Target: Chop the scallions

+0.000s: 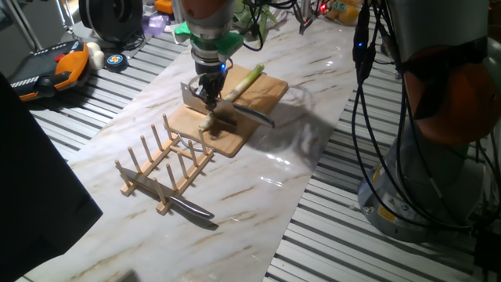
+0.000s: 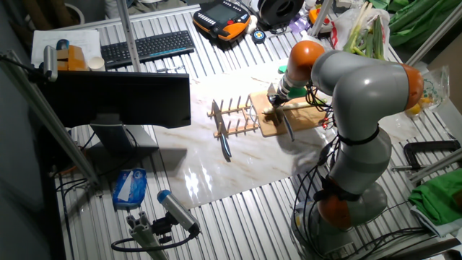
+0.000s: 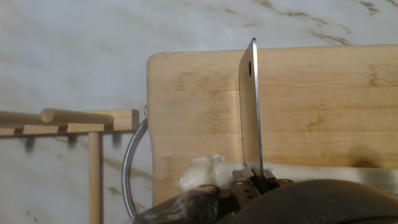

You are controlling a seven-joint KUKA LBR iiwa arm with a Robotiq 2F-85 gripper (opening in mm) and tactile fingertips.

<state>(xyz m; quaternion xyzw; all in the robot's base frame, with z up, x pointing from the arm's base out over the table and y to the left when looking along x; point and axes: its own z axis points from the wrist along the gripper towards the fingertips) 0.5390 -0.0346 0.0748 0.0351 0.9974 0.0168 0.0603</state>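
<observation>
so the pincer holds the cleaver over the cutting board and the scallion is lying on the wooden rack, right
Not quite. The scallion lies on the cutting board, not on the wooden rack, which stands beside the board; the first fixed view shows this. The rest holds: the pincer grips the cleaver over the board.

Here's the arm (image 2: 361, 94), big rounded silver-grey links broken up by bright orange joint rings, one at the wrist, one at the shoulder bend and another low at the base. Bundles of black cables (image 1: 391, 133) run down its side, and a green collar (image 1: 210, 39) sits above the ribbed silver wrist piece with a small blue light glowing there. Down at the gripper (image 1: 210, 92) everything goes dark (black fingers, fine detail too small to read).
</observation>
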